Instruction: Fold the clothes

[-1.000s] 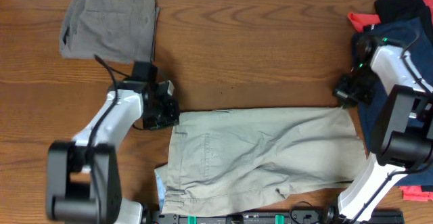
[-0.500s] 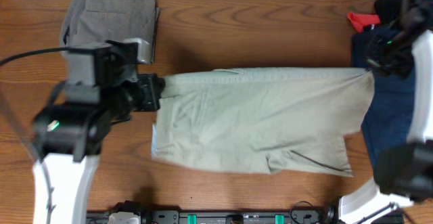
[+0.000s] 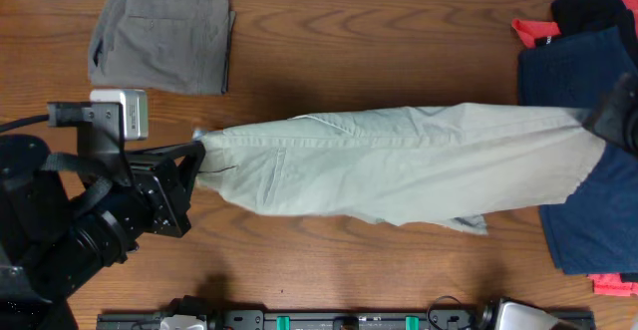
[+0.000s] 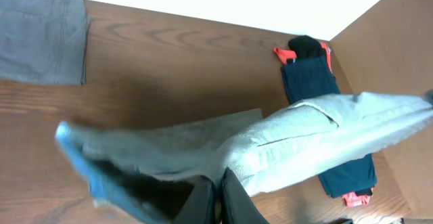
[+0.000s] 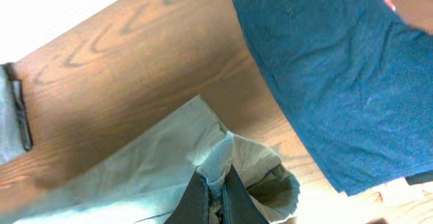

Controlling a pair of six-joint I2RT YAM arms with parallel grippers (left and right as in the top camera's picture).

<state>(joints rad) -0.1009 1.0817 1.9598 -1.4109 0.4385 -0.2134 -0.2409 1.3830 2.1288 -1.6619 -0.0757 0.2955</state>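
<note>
While both arms are raised above the wooden table (image 3: 399,51), the khaki-beige shorts (image 3: 399,165) hang stretched between them as a long band across the middle of the overhead view, their lower edge sagging towards the right.

The left arm looms large and dark in the lower left corner, close under the overhead camera, its forearm angled up and to the right. The left gripper (image 3: 196,159) is pinched on the shorts' left end. In its wrist view the fingers stand narrow, pressed together on the cloth, with the pale blue lining (image 4: 74,149) spilling out blurred to the left.

The right arm is almost wholly cut off at the right edge of the overhead view. Only a dark, smeared shape marks the right gripper (image 3: 610,121). Its wrist view shows the fingers clamped close on a bunched fold of khaki, though which part of the shorts this is cannot be told.

The dark navy shorts (image 3: 573,71) lie flat beneath the right end, partly covered by it. A red garment (image 3: 533,29) and a black garment (image 3: 588,6) peek out at the far right corner. The grey-olive shorts (image 3: 159,36) lie folded at the far left, well apart.
</note>
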